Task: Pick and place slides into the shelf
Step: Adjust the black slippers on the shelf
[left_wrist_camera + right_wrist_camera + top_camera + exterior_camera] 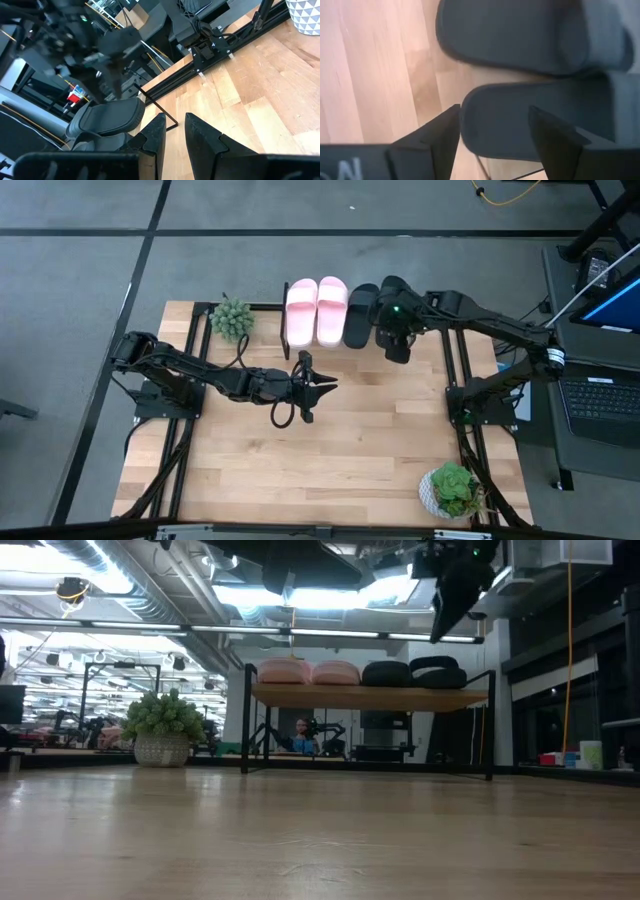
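The shelf (pixel 370 696) stands at the table's far edge, and the slides rest on their soles side by side on its plank: two pale pink slides (pixel 302 310) (pixel 332 310) and two black slides (pixel 360 315) (pixel 520 125). My right gripper (pixel 492 137) hangs open just above the rightmost black slide, pointing steeply down. Its fingers stand wide to either side of that slide's end, clear of it. In the high view it hides most of this slide. My left gripper (pixel 328 385) hovers over the table's middle, pointing across toward the right arm, with a narrow gap between its fingers and nothing in it.
A small potted plant (pixel 232 318) stands left of the shelf, and another potted plant (pixel 452 488) sits at the table's near right corner. Black frame rails (pixel 462 370) run along the table's sides. A laptop (pixel 600 400) lies beyond the right edge. Bare wood lies in front of the shelf.
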Motion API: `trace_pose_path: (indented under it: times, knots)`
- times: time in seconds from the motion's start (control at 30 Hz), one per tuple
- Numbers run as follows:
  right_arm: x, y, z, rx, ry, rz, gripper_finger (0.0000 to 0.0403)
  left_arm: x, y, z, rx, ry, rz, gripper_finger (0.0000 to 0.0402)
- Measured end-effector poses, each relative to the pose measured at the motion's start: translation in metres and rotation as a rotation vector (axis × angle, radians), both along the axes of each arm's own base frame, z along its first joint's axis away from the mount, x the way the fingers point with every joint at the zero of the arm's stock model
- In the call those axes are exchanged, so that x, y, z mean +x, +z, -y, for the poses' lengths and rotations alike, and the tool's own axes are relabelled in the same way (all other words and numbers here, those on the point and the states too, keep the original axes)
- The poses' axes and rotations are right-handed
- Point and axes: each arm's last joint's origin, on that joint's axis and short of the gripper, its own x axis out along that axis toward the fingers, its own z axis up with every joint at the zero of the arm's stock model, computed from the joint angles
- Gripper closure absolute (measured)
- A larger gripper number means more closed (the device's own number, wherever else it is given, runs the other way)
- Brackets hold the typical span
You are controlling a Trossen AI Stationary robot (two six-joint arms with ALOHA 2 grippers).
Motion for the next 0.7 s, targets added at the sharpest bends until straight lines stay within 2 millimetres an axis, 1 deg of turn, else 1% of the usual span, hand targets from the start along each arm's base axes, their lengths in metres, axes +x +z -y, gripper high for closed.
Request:
trace_pose_path:
  times: [0.1, 0.17, 0.23, 0.37, 0.4, 0.57, 0.7]
  knots:
    - [0.0, 0.012, 0.0, -0.021, -0.003, 0.033, 0.0194, 0.0, 0.0, 0.0, 0.0, 0.0, 0.0, 0.0337]
    - [0.0, 0.019, 0.003, -0.066, -0.03, 0.043, 0.0225, 0.0, 0.0, 0.0, 0.0, 0.0, 0.0, 0.0337]
    - [-0.002, 0.023, 0.006, -0.104, -0.06, 0.044, 0.0268, 0.0, 0.0, 0.0, 0.0, 0.0, 0.0, 0.0337]
    - [-0.007, 0.024, 0.016, -0.129, -0.114, 0.035, 0.0373, 0.0, 0.0, 0.0, -0.001, 0.0, 0.0, 0.0337]
    - [-0.007, 0.024, 0.02, -0.138, -0.133, 0.027, 0.0387, 0.0, 0.0, 0.0, -0.001, 0.0, 0.0, 0.0337]
    - [-0.015, 0.02, 0.041, -0.237, -0.309, -0.034, 0.0397, 0.0, 0.0, 0.0, -0.018, 0.003, 0.005, 0.0337]
    - [-0.022, 0.016, 0.058, -0.24, -0.393, -0.062, 0.0398, 0.0, 0.0, 0.0, -0.025, 0.004, 0.007, 0.0337]
